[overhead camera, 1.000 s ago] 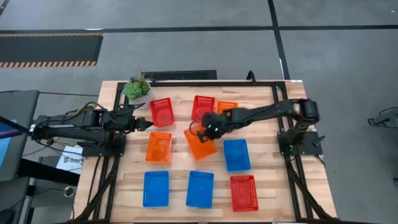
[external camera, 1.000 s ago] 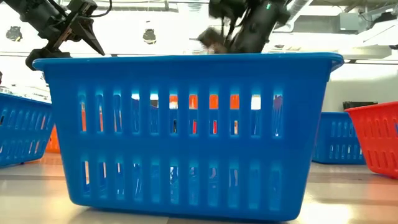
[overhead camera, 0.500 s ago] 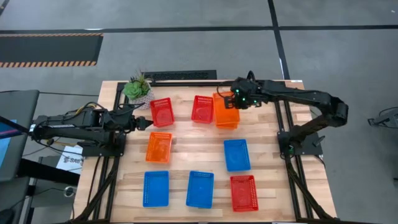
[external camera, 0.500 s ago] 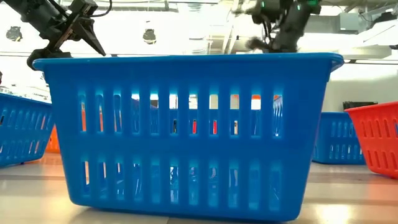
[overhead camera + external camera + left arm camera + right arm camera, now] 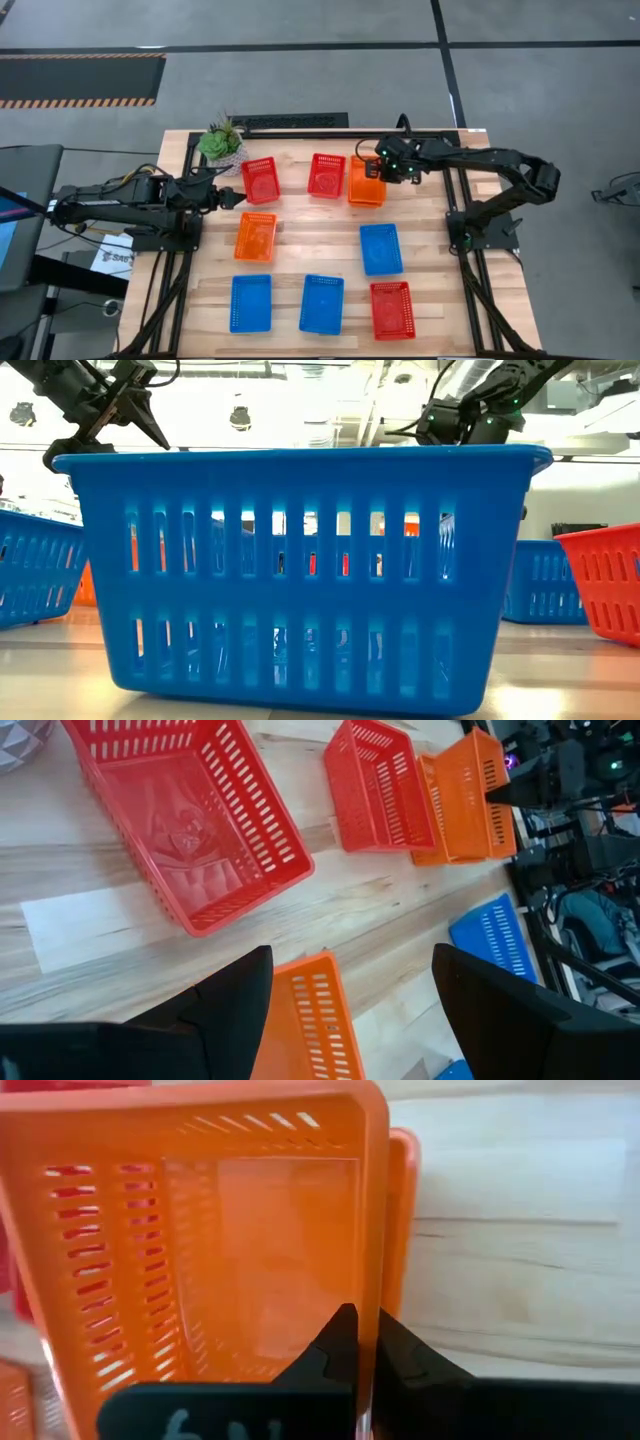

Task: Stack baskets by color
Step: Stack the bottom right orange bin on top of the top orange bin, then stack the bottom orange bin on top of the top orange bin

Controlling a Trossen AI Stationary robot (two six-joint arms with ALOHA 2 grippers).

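My right gripper [image 5: 381, 174] is shut on an orange basket [image 5: 366, 182] at the table's far right. The basket sits over a second orange basket, whose rim [image 5: 402, 1200] peeks out beside it. My left gripper [image 5: 236, 196] waits open at the table's left, above the table, near a red basket [image 5: 260, 180]. Standing on their bases on the table are another red basket [image 5: 326, 175], a third orange basket [image 5: 255, 237], three blue baskets [image 5: 380, 249] [image 5: 250, 303] [image 5: 321, 303] and a third red basket [image 5: 392, 310]. My right gripper pinches the right-hand side wall [image 5: 370, 1295] of the orange basket at its rim. One finger [image 5: 343, 1342] is inside the basket and the other [image 5: 402, 1357] outside. The fingers slant down from the table's right. The basket is level over the second orange basket; whether it rests in that basket I cannot tell.
A small potted plant [image 5: 220, 142] stands at the far left corner. In the low view the near blue basket [image 5: 300, 570] fills the picture and hides most of the table. Bare wood lies in the table's middle, between the orange basket and the blue one.
My right gripper has carried the orange basket from the table's middle toward the far right, over the second orange basket. It has rolled on the way. The basket, askew a second ago, is now lined up with the row of far baskets.
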